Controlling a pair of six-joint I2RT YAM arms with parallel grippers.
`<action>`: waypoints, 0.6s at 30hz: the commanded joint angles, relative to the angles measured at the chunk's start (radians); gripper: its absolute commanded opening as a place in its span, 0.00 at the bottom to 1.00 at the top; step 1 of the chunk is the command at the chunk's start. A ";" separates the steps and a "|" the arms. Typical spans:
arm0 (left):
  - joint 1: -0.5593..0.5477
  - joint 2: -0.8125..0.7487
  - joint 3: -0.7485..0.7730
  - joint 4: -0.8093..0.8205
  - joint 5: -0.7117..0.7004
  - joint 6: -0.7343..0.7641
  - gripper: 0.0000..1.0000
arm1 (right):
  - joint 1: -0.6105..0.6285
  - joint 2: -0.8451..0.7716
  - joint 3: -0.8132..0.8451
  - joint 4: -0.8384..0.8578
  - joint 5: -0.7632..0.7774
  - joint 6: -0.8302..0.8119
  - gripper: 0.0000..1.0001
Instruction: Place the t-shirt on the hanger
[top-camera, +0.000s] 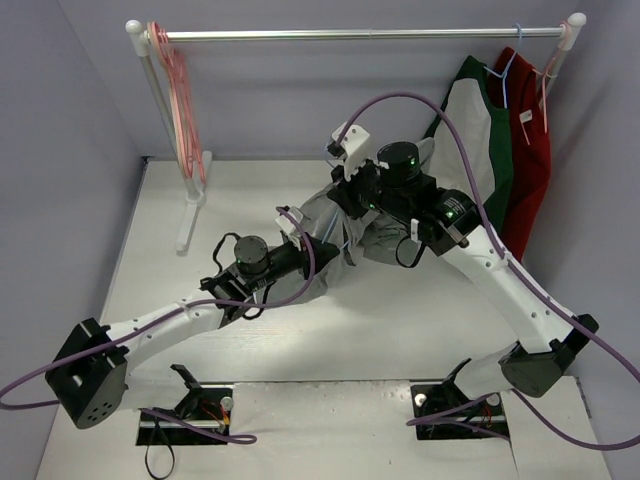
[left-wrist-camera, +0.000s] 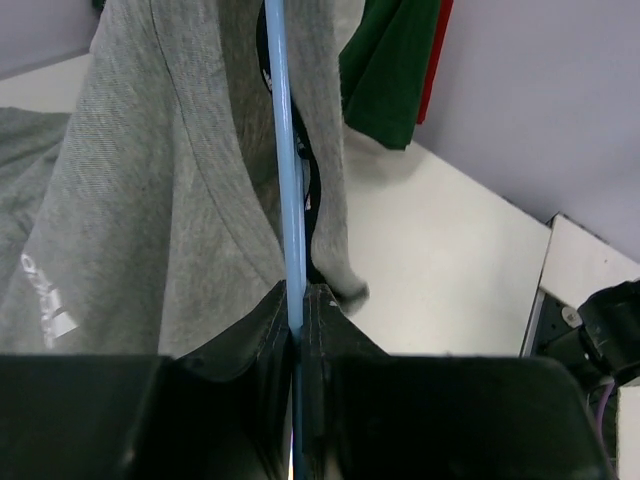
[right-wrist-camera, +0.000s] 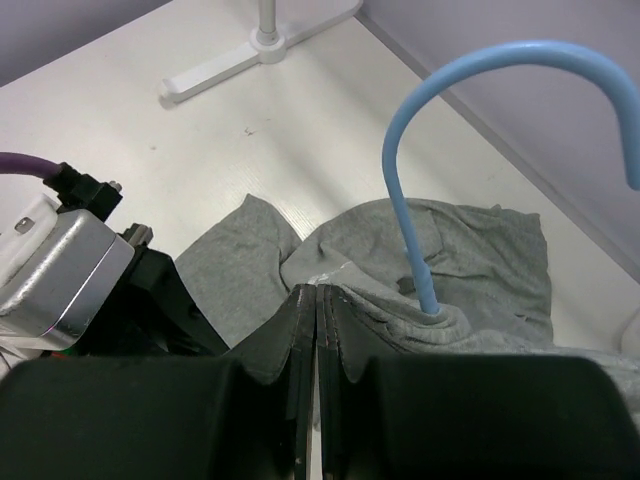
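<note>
The grey t-shirt (top-camera: 335, 262) hangs bunched between my two grippers above the table. The light-blue hanger (left-wrist-camera: 290, 190) runs inside it. In the right wrist view its hook (right-wrist-camera: 420, 130) rises out of the shirt's collar (right-wrist-camera: 450, 260). My left gripper (top-camera: 315, 240) is shut on the hanger's wire, and in the left wrist view (left-wrist-camera: 300, 292) that wire runs bare in front of the shirt (left-wrist-camera: 150, 200). My right gripper (top-camera: 345, 195) is shut on the shirt's cloth near the collar, shown close up in the right wrist view (right-wrist-camera: 317, 292).
A clothes rack (top-camera: 350, 35) stands at the back, with pink hangers (top-camera: 180, 90) at its left end. A white-and-green shirt (top-camera: 480, 130) and a red garment (top-camera: 530, 160) hang at its right end. The rack's foot (right-wrist-camera: 260, 50) lies beyond the shirt.
</note>
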 joint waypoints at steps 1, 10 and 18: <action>-0.017 -0.003 -0.014 0.303 0.004 -0.034 0.00 | 0.022 0.012 0.026 0.089 0.003 0.017 0.03; -0.017 -0.009 -0.077 0.397 -0.019 -0.040 0.00 | 0.011 -0.024 0.052 0.010 0.132 -0.035 0.63; -0.014 -0.034 -0.110 0.414 -0.040 -0.030 0.00 | -0.110 -0.077 0.117 -0.069 0.149 -0.113 0.62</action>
